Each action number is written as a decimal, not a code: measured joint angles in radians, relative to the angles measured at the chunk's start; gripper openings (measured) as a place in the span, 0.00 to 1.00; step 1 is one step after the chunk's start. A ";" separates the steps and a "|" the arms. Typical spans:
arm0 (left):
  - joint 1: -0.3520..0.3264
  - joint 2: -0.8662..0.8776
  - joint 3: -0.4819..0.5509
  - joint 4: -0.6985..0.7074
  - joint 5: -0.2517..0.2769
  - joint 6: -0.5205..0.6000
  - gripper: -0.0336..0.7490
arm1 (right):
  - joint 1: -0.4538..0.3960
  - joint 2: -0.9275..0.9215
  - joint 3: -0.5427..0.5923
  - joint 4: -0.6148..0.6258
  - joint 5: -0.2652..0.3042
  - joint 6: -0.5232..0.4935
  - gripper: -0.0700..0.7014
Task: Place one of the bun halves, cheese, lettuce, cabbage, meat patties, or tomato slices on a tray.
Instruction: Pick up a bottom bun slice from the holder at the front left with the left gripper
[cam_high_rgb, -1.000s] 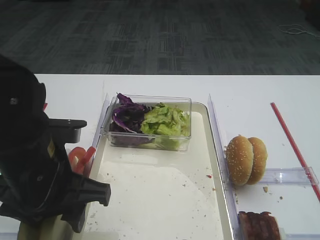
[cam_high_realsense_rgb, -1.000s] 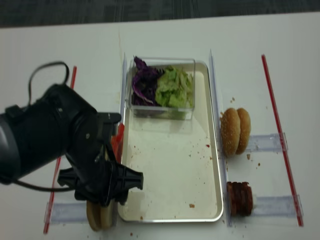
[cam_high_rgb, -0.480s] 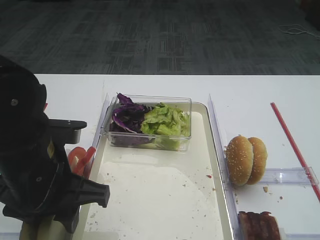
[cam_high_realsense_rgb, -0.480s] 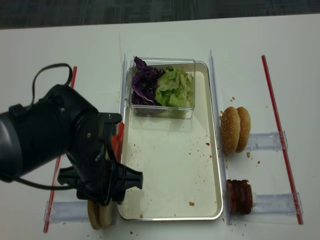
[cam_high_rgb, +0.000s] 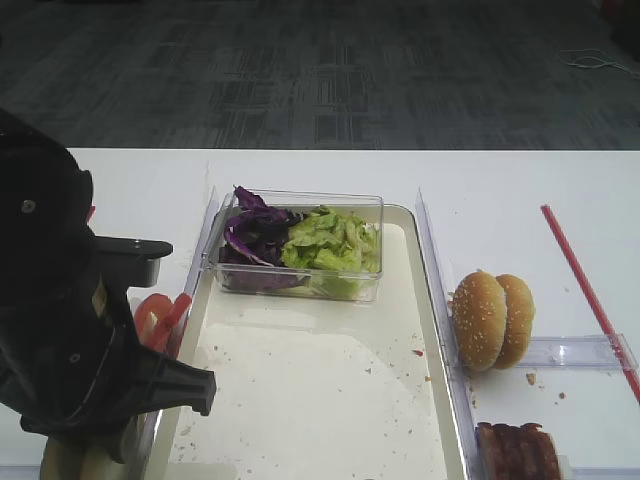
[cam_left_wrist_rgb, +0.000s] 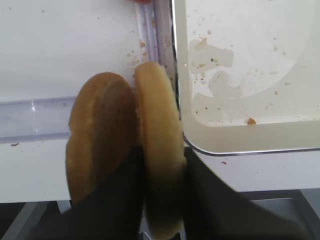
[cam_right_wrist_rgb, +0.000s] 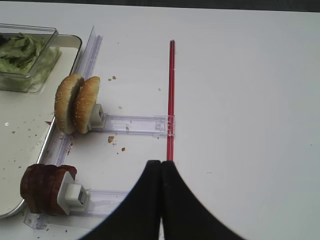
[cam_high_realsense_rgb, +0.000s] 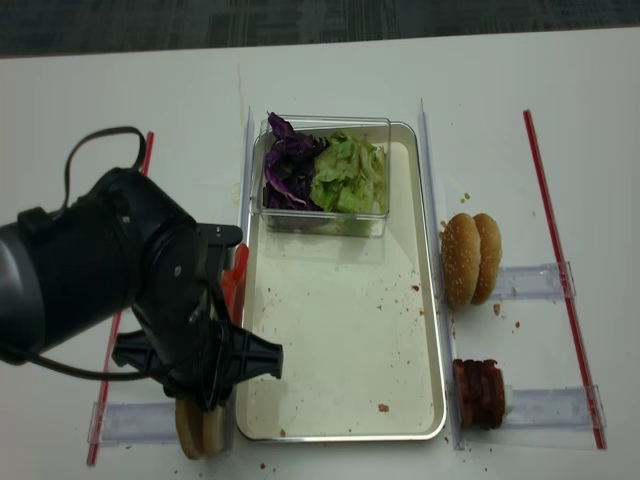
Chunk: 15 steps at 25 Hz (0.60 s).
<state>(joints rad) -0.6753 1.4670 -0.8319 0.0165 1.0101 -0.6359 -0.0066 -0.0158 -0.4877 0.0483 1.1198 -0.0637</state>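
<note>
Beside the tray's (cam_left_wrist_rgb: 250, 135) near left corner, 2 pale bun halves (cam_left_wrist_rgb: 155, 150) stand on edge in a clear holder, and the left gripper (cam_left_wrist_rgb: 160, 200) has its jaws clamped narrowly on the half nearer the tray. Lettuce (cam_high_rgb: 330, 245) and cabbage (cam_high_rgb: 250, 235) fill a clear box (cam_high_rgb: 300, 285) on the tray. Over bare table (cam_right_wrist_rgb: 250, 100) the right gripper (cam_right_wrist_rgb: 160, 200) has its fingers partly open, holding nothing.
</note>
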 joint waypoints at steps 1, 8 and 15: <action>0.000 0.000 0.000 0.002 0.002 0.000 0.26 | 0.000 0.000 0.000 0.000 0.000 0.000 0.50; 0.000 0.000 0.000 0.002 0.002 0.000 0.20 | 0.000 0.000 0.000 0.000 0.000 0.000 0.50; 0.000 -0.018 0.000 0.002 0.004 0.000 0.19 | 0.000 0.000 0.000 0.000 0.000 0.000 0.50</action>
<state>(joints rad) -0.6753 1.4492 -0.8319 0.0183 1.0142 -0.6359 -0.0066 -0.0158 -0.4877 0.0483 1.1198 -0.0637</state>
